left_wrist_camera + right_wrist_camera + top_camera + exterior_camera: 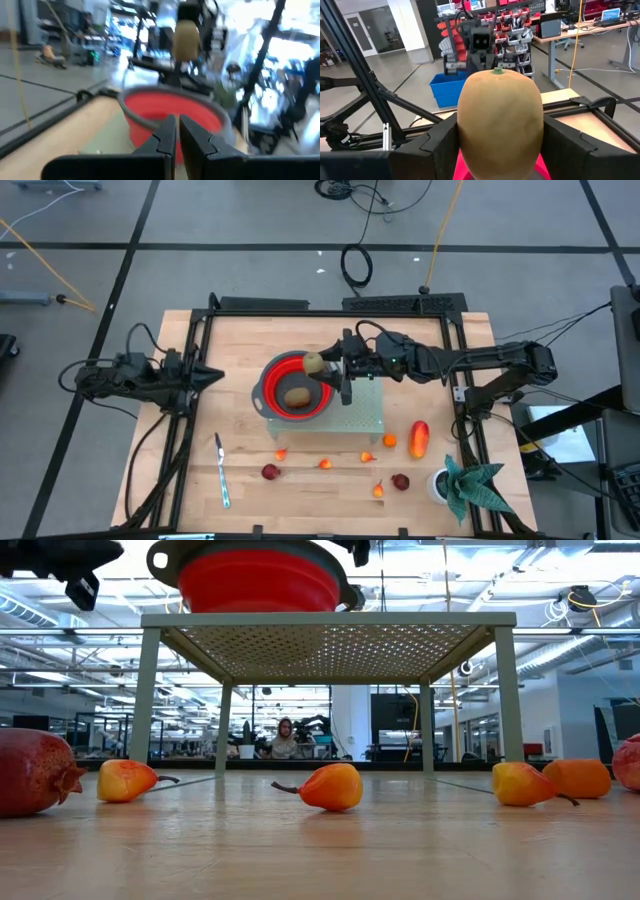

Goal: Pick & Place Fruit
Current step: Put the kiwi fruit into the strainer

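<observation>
A red bowl (296, 387) with a grey rim sits on a perforated stand (365, 415) mid-table, and one brownish kiwi (297, 395) lies inside it. My right gripper (500, 150) reaches in from the table's right and is shut on a second kiwi (314, 363) above the bowl's far rim. That kiwi (186, 40) also shows in the left wrist view, over the bowl (175, 112). My left gripper (205, 377) is moving, shut, at the table's left, clear of everything. My right gripper pinches the kiwi by its two opposite sides (465, 135) between its two fingers (437, 147). The fingers come in level from the table's right side. The kiwi stands upright, stem end (496, 71) up, lifted clear above the bowl.
Near the front edge lie a red-orange piece (419, 438), small orange fruits (325, 463), two dark red ones (270, 472) (401, 481), a silver knife (221, 470) and a potted plant (465, 485). In the low view, fruits (330, 786) lie in front of the stand's legs (145, 700).
</observation>
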Robot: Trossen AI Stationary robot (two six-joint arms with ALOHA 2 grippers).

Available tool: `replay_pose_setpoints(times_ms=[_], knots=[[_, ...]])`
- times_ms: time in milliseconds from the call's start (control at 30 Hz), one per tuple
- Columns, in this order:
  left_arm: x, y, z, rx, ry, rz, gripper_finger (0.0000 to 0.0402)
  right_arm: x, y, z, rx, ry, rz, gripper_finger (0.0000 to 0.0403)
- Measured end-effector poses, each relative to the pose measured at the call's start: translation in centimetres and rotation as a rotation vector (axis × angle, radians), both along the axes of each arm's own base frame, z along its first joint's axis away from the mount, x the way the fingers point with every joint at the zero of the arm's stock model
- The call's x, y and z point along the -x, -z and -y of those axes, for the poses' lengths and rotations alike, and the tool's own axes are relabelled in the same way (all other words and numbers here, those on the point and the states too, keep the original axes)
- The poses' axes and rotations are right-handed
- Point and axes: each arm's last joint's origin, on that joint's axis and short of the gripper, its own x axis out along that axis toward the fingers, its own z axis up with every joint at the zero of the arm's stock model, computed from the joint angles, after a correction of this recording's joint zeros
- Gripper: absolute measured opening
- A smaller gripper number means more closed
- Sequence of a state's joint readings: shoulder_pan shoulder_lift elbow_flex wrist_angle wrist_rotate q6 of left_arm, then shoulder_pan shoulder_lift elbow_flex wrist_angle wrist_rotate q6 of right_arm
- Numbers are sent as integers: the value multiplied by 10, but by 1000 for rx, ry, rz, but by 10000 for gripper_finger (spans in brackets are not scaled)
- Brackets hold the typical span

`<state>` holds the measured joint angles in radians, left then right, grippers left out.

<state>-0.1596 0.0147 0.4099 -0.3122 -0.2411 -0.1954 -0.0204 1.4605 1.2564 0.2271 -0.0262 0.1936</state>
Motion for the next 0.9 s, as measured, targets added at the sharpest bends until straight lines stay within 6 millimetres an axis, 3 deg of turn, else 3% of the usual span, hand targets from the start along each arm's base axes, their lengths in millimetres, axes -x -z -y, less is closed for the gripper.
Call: replay_pose_setpoints(times_ms=[133,333,600,900], knots=[[-12,-10,1,-9,-32,53,21,0,0,0,1,0,0,228],[-49,-19,7,-114,-45,63,39,0,0,0,23,-2,-2,223],[-89,-28,13,-164,-57,102,147,0,3,0,51,-6,-25,229],[-136,-69,20,-287,-103,-38,252,0,3,-1,82,-53,-22,230]])
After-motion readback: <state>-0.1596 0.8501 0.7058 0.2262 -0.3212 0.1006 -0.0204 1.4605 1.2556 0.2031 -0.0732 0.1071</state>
